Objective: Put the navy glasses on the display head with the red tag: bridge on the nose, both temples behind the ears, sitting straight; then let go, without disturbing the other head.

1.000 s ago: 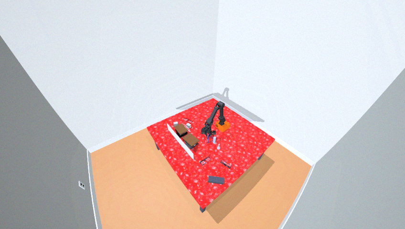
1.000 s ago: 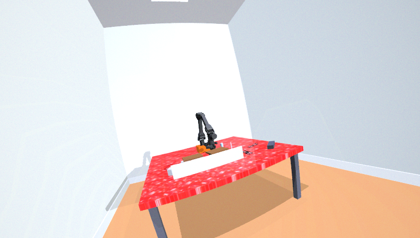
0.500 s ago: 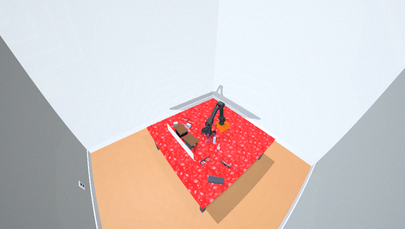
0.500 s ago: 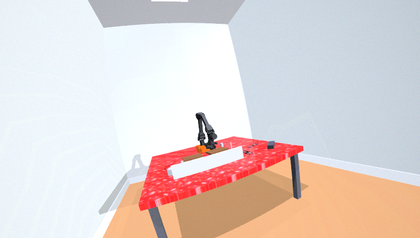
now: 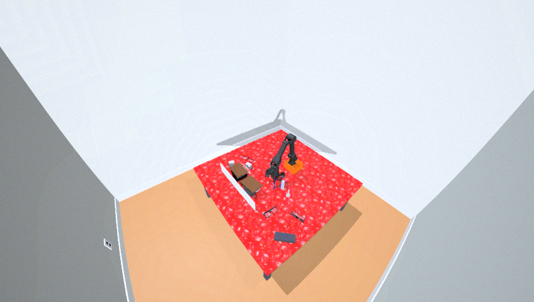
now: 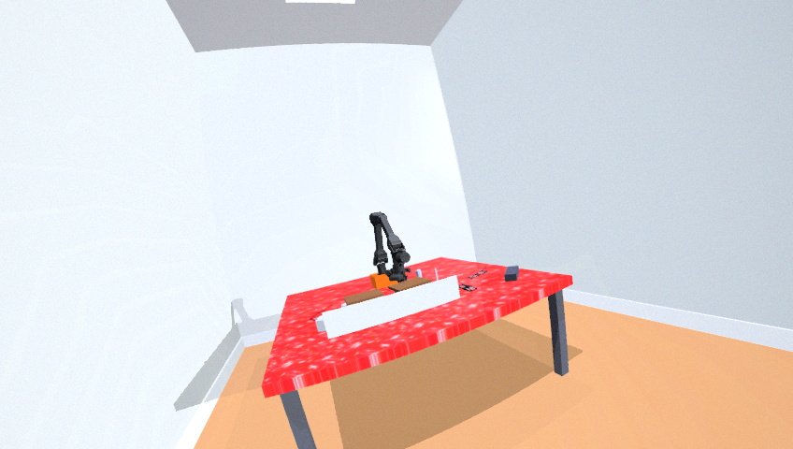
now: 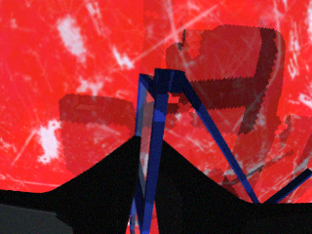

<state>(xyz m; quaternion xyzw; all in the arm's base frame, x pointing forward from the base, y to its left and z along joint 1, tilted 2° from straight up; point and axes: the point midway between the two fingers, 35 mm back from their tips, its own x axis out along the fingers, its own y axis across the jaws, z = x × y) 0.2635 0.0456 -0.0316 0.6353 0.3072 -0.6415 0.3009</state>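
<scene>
My gripper point(image 5: 276, 178) point(image 6: 399, 277) point(image 7: 150, 141) points down near the middle of the table. It is shut on the navy glasses point(image 5: 274, 184) point(image 7: 158, 116), with the frame front upright between the fingertips. One temple slants away to the right in the wrist view; the lower part of the glasses is hidden by the fingers. Two brown-topped blocks, which look like the display heads, stand side by side: one farther left point(image 5: 238, 170) point(image 6: 364, 296) and one nearer the gripper point(image 5: 251, 184) point(image 6: 410, 283). Their faces and the red tag cannot be made out.
A white panel point(image 5: 237, 186) point(image 6: 389, 309) stands behind the heads. A pale cylinder point(image 5: 283, 184) and a white stemmed object point(image 5: 288, 194) stand close to the gripper. Dark glasses point(image 5: 270, 212), more glasses point(image 5: 298, 216) and a dark box point(image 5: 284, 237) lie farther off. A white block point(image 5: 249, 165) is beside the left head.
</scene>
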